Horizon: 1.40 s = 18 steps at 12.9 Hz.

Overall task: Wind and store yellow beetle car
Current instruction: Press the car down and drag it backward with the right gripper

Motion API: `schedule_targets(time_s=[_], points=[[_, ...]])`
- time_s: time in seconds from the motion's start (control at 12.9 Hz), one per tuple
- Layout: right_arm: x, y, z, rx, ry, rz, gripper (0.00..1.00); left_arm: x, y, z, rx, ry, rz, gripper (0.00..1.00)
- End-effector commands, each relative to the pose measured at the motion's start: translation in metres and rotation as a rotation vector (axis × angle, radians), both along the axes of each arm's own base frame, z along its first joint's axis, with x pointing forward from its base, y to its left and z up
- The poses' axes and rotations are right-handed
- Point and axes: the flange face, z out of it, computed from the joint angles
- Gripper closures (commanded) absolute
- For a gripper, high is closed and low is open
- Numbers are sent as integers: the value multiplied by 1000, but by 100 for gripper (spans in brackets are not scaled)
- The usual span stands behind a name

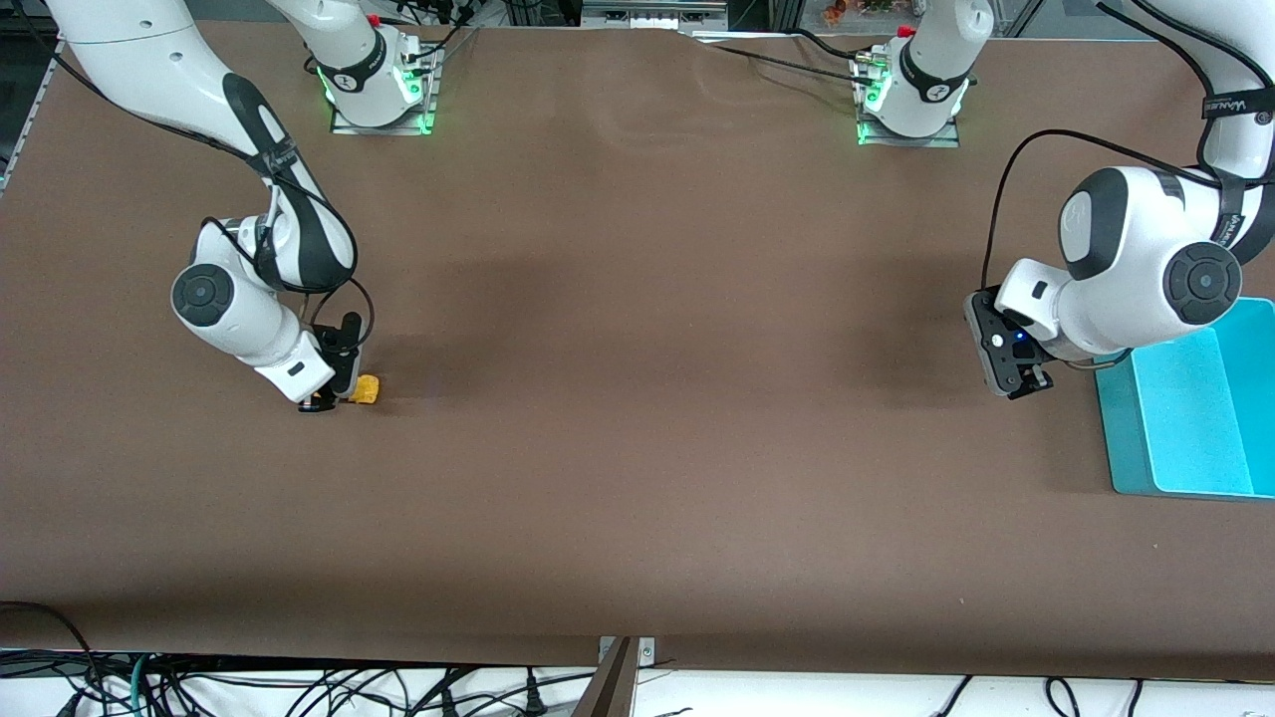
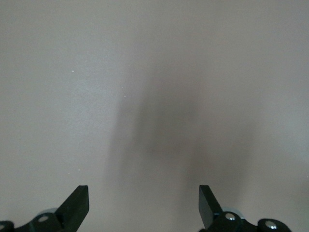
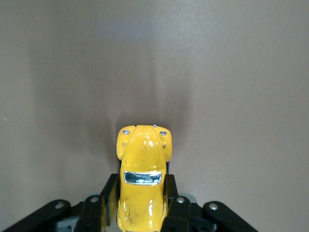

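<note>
Car (image 3: 143,183) clamped between right pincer (image 3: 140,200) fingers, seemingly grounded.

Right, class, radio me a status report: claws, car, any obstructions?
Right claw shut on small glossy yellow beetle car at table level. Left claw open, waiting beside turquoise plastic bin. No obstructions visible.

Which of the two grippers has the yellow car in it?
The right gripper, at the right arm's end of the table, is shut on the yellow beetle car. The left gripper hangs open and empty beside the turquoise bin.
</note>
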Motion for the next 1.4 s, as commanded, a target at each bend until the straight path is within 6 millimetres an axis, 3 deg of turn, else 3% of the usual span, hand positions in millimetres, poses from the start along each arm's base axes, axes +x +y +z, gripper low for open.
schedule_targets(time_s=[0.0, 0.39, 1.09, 1.32], points=[[-9, -21, -21, 9, 23, 29, 57, -7, 0, 4, 10, -23, -32, 0], [-15, -59, -26, 10, 34, 60, 57, -9, -1, 1, 10, -20, -33, 0], [-29, -151, -45, 25, 59, 98, 57, -12, 1, -3, 9, -22, -26, 0], [-32, -178, -43, 24, 46, 105, 57, -12, 0, -3, 8, -20, -28, 0]])
